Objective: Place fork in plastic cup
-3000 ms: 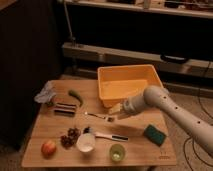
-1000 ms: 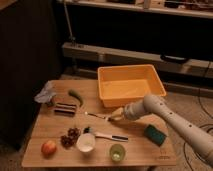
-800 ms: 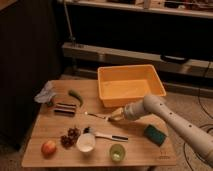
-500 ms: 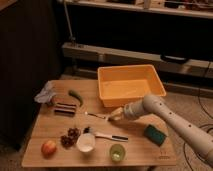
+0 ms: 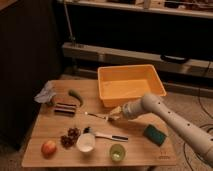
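The fork is a slim silvery piece lying on the wooden table, just in front of the orange bin. My gripper is low over the table at the fork's right end, with the arm reaching in from the right. I cannot tell whether it touches the fork. The plastic cup is small, light green and upright near the table's front edge, below and slightly right of the gripper.
An orange bin stands at the back right. A white cup and a white-and-black-handled utensil lie between fork and green cup. A green sponge, apple, grapes, dark block, green vegetable and crumpled wrapper are also there.
Since three seconds ago the gripper has come down and slightly left to the fork's right end. Over the last second nothing has visibly moved.
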You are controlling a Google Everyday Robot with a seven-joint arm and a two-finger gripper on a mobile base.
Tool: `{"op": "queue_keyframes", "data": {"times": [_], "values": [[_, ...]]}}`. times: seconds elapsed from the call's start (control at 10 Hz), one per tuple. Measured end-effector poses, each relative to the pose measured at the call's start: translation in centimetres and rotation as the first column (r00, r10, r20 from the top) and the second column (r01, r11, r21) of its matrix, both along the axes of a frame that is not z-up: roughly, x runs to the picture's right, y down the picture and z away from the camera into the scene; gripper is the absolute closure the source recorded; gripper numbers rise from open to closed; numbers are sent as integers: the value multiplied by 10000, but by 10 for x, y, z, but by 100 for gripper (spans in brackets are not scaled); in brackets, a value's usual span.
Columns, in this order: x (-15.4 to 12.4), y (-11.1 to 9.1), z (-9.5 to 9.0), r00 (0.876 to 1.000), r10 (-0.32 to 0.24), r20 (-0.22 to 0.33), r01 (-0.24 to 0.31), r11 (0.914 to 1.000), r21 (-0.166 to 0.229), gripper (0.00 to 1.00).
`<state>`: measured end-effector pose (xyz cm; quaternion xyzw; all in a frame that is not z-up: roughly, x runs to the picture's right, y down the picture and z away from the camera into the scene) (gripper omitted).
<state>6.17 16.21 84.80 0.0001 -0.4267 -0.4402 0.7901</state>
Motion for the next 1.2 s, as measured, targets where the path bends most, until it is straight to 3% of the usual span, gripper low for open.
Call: {"op": "queue_keyframes", "data": {"times": [0.4, 1.2], "values": [[-1, 0, 2, 10000, 27, 81, -26, 9999, -146, 49], [-6, -3, 10, 9979, -617, 198, 631, 9949, -786, 49]]}}
